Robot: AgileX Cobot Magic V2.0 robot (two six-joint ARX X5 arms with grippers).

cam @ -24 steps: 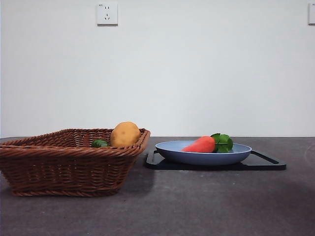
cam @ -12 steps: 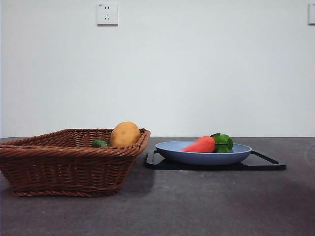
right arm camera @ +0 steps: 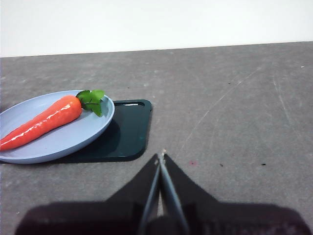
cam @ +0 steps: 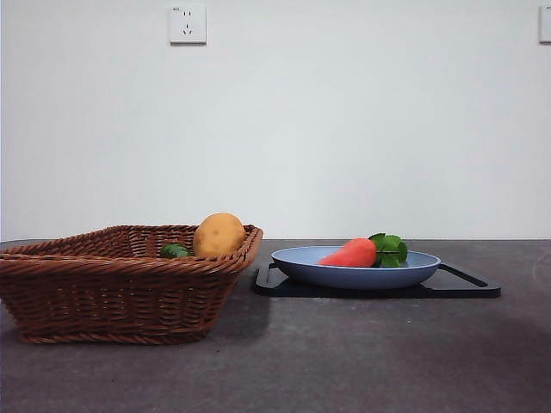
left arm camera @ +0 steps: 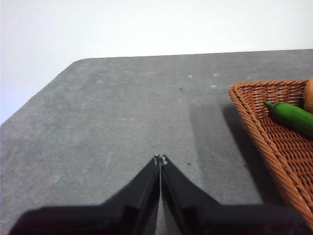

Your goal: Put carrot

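A: Surroundings? Anything blocking?

B: Woven brown wicker basket (cam: pixel 120 284) on one side of the grey matte table (cam: pixel 362 353). Round yellow-brown potato (cam: pixel 219 235) and a small dark green vegetable (cam: pixel 174 251) sit in it. Just beside it, a flat black tray (cam: pixel 465 284) with rounded corners carries a shallow blue plate (cam: pixel 353 274). White wall socket (cam: pixel 188 24) behind. Nothing stands over the plate or between it and either arm.

A: Carrot?

B: The carrot (cam: pixel 350 254) lies on its side in the plate, smooth glossy orange-red, tapered, green leaves at the thick end toward the tray's bare part.

A: Grippers?

B: Left gripper (left arm camera: pixel 160 159) pinched closed, empty, above bare table near the basket's edge. Right gripper (right arm camera: pixel 160 155) also closed with nothing in it, near the tray's corner, apart from the carrot. Height off the table is hard to judge from the wrist views.

A: Change from a second back?

B: None in the front view. Same layout, no arm in view.
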